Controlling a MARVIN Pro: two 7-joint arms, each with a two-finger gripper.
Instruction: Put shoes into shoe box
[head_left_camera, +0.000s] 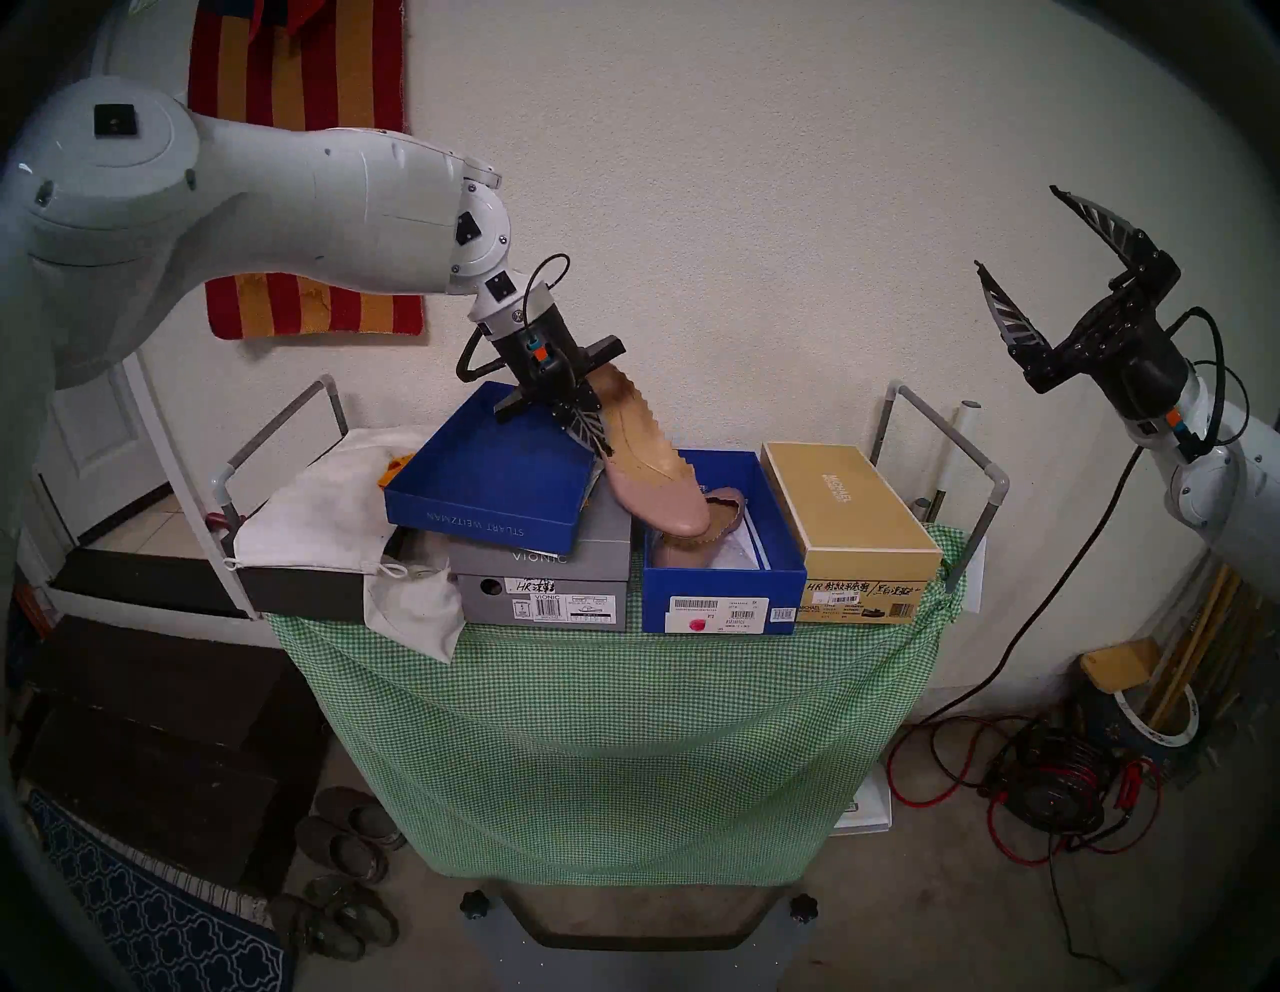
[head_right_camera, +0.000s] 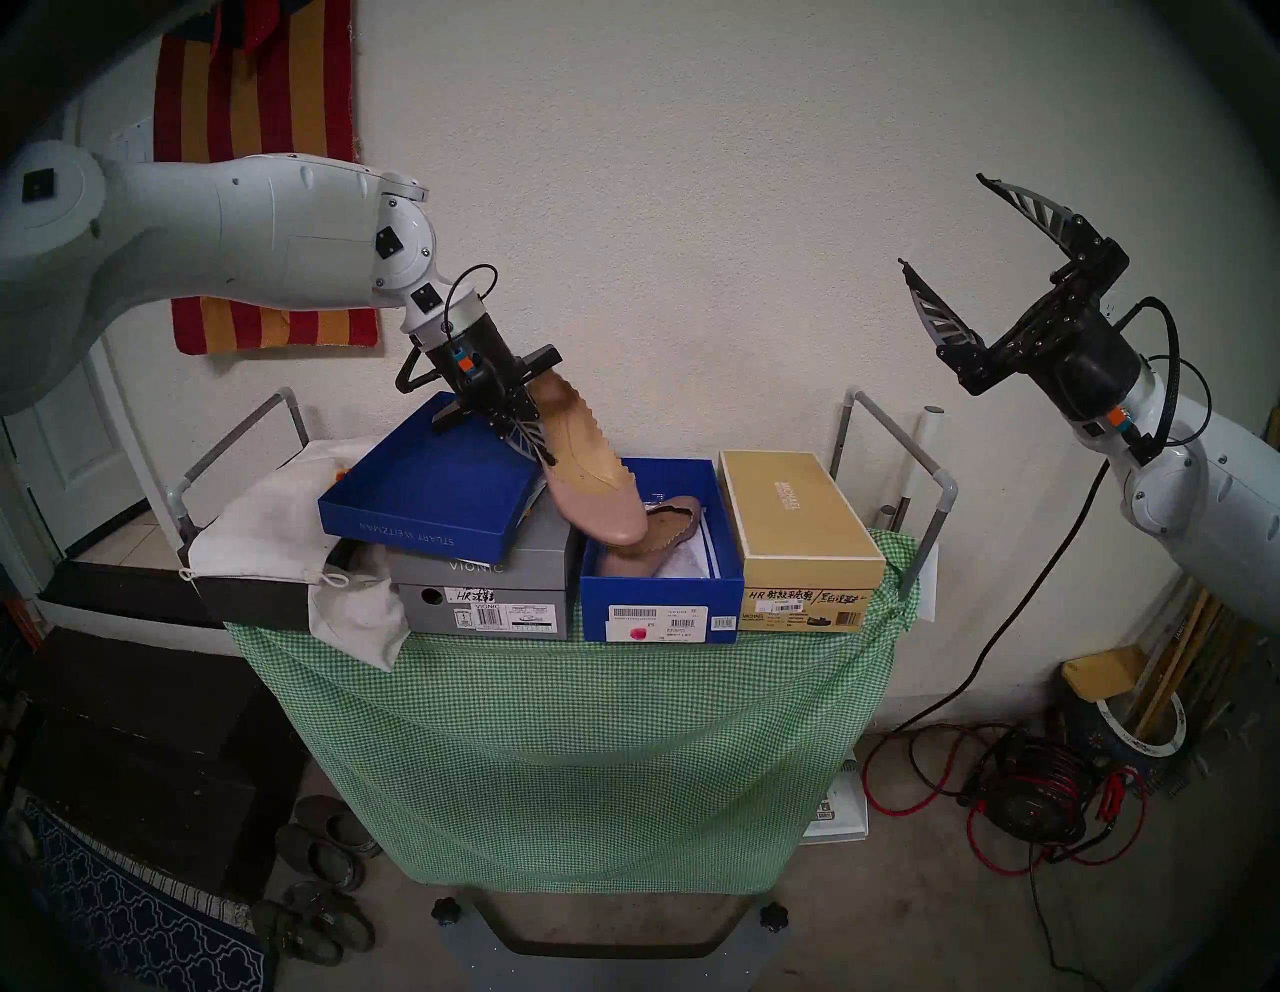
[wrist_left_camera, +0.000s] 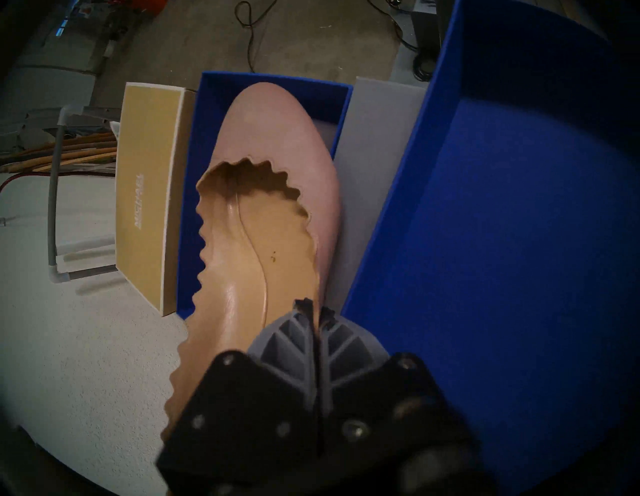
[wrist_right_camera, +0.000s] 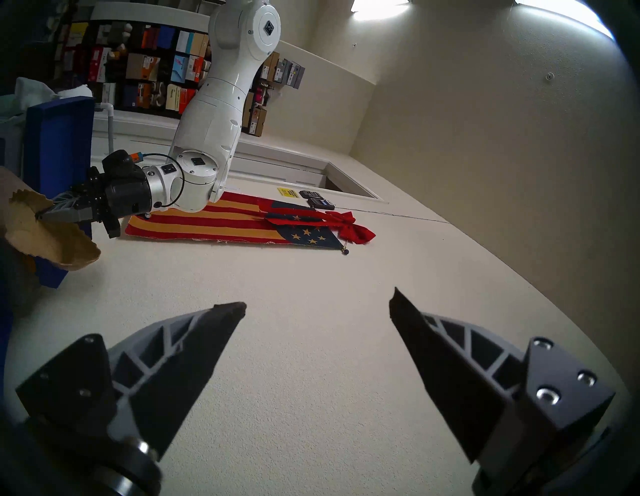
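A dusty-pink shoe (head_left_camera: 651, 478) with a zigzag rim and tan insole hangs tilted, toe down, over the left rim of the deep blue shoe box (head_left_camera: 724, 589). My left gripper (head_left_camera: 599, 443) is shut on its side rim near the heel; the left wrist view shows the shoe (wrist_left_camera: 273, 149) with both fingers pinched on that rim (wrist_left_camera: 313, 308). The second pink shoe (head_left_camera: 720, 523) lies inside the box, under the held shoe's toe. My right gripper (head_left_camera: 1018, 235) is raised far to the right, open and empty, pointing at the wall (wrist_right_camera: 317, 306).
A shallow blue tray (head_left_camera: 485, 485) lettered STUART WEITZMAN rests on a grey VIONIC box (head_left_camera: 547, 582) left of the shoe box. A tan box (head_left_camera: 852, 526) stands right of it. White cloth bags (head_left_camera: 325, 512) lie far left. Grey rail posts (head_left_camera: 970, 443) flank the green-checked table (head_left_camera: 609, 727).
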